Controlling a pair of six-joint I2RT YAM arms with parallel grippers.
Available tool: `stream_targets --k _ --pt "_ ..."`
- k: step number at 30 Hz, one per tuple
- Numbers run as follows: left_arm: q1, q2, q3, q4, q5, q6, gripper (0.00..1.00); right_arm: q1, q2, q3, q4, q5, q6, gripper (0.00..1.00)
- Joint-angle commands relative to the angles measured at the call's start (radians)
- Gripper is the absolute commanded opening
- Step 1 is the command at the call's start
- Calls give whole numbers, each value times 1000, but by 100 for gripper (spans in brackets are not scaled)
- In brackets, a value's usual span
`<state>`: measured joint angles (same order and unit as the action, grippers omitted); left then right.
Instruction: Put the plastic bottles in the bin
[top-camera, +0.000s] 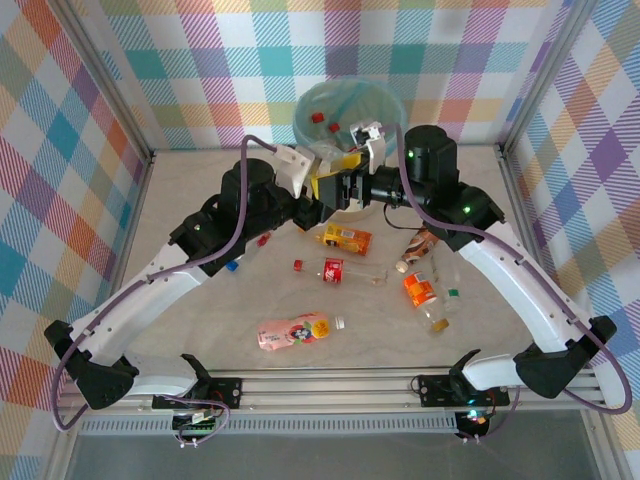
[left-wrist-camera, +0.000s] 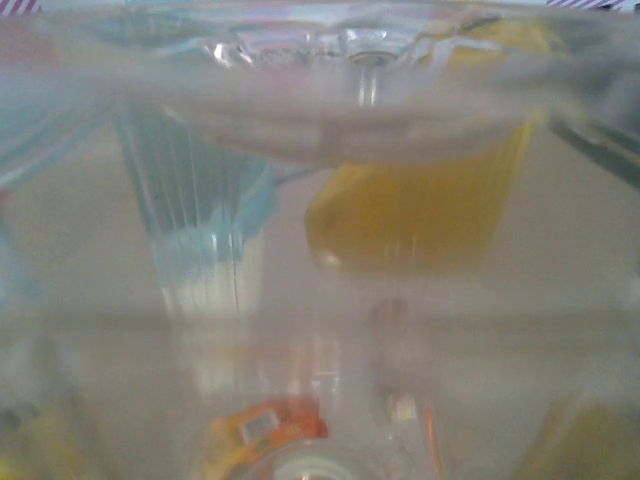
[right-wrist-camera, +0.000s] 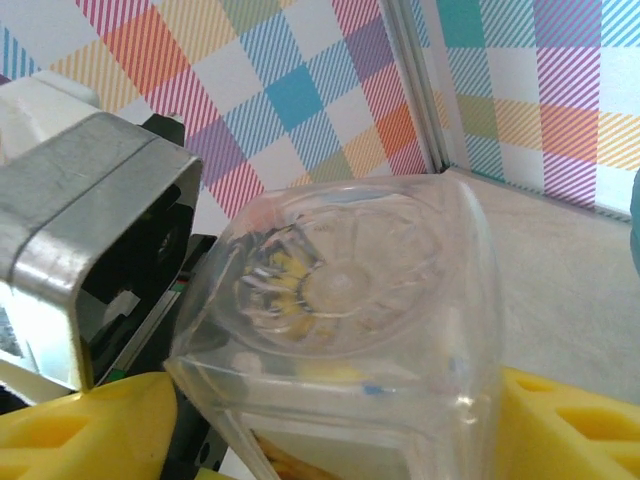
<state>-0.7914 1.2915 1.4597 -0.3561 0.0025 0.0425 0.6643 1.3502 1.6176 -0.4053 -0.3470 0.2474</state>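
Observation:
A clear plastic bottle (right-wrist-camera: 340, 300) hangs in the air just in front of the bin (top-camera: 390, 100), a cream wastebasket with a teal liner. My right gripper (right-wrist-camera: 335, 425) has its yellow fingers (right-wrist-camera: 570, 420) closing around the bottle's base end. My left gripper (top-camera: 318, 190) meets it from the left; the same bottle (left-wrist-camera: 320, 120) lies blurred right across the left wrist view, hiding those fingers. Several more plastic bottles lie on the table: an orange-labelled one (top-camera: 345, 238), a red-labelled one (top-camera: 340, 270), a pink one (top-camera: 293, 333) and an orange one (top-camera: 420, 290).
Capped bottles dot the table, among them ones with a red cap (top-camera: 264, 240), a blue cap (top-camera: 232, 266) and a green cap (top-camera: 452, 293). Bottles with red caps (top-camera: 318, 117) sit inside the bin. Checked walls and metal frame posts close in the table on three sides.

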Motion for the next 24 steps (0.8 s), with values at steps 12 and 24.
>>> stream_targets --k 12,24 --pt "-44 -37 35 55 -33 13 80 -20 -9 33 45 113 -46 65" --pt "-43 -262 -103 58 -315 8 89 -121 158 241 107 174 -172 62"
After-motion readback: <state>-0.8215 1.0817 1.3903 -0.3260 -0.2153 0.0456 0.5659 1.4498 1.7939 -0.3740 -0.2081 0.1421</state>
